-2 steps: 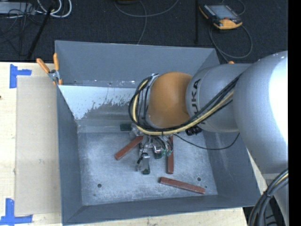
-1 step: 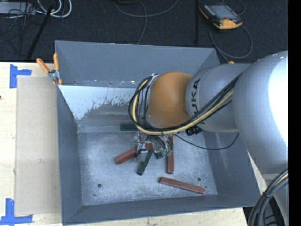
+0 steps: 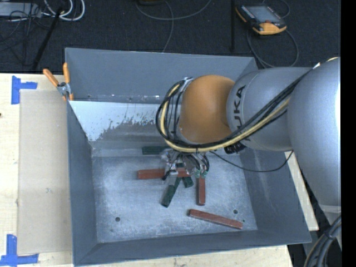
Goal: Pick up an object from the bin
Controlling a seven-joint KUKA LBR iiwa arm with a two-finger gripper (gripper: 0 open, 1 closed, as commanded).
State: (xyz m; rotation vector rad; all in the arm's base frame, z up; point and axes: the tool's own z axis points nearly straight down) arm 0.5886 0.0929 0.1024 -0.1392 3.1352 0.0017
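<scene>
Here our jaws hung over one end of the brown stick (image 3: pixel 149 174), which ran leftward from them; clenched or released, we couldn't tell.

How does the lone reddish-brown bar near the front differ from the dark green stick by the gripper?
The reddish-brown bar is longer, nearly level and alone; the dark green stick is shorter, steeply slanted, its top by the gripper. Both are slim and straight.
</scene>
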